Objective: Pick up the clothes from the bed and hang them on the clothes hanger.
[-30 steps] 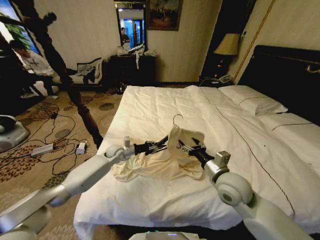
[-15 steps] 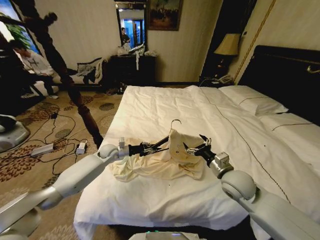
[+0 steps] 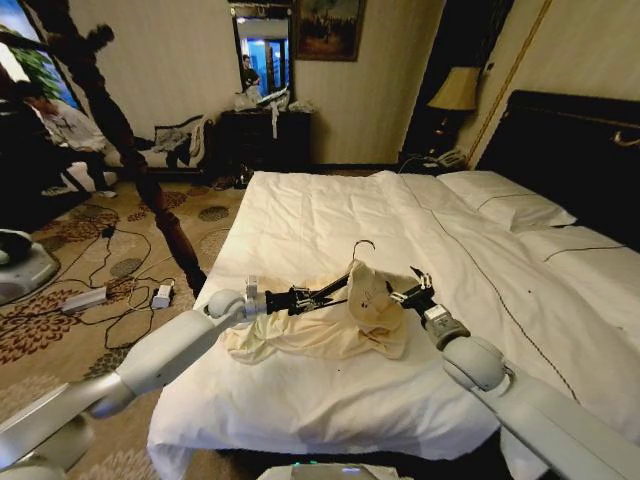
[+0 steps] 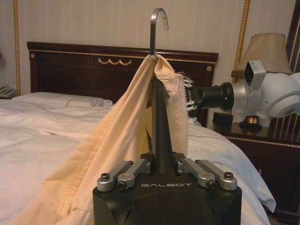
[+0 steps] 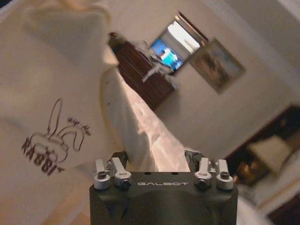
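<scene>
I read "GALBOT" on both wrists and "RABBIT" printed on the clothes (image 3: pixel 372 298). At frame centre, on the bed (image 3: pixel 300 220), my left gripper (image 3: pixel 322 296) is clamped on the clothes hanger (image 3: pixel 345 272), its hook up and tipped toward the headboard. My right gripper (image 3: pixel 408 293), fingers apart and empty, has now backed off the shirt, which drapes lower over the hanger.

Left pincer (image 3: pixel 318 297) holds the hanger (image 3: pixel 345 270) under the shirt (image 3: pixel 330 325).

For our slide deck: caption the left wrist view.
Left gripper holds a black hanger draped with a cream shirt.
</scene>
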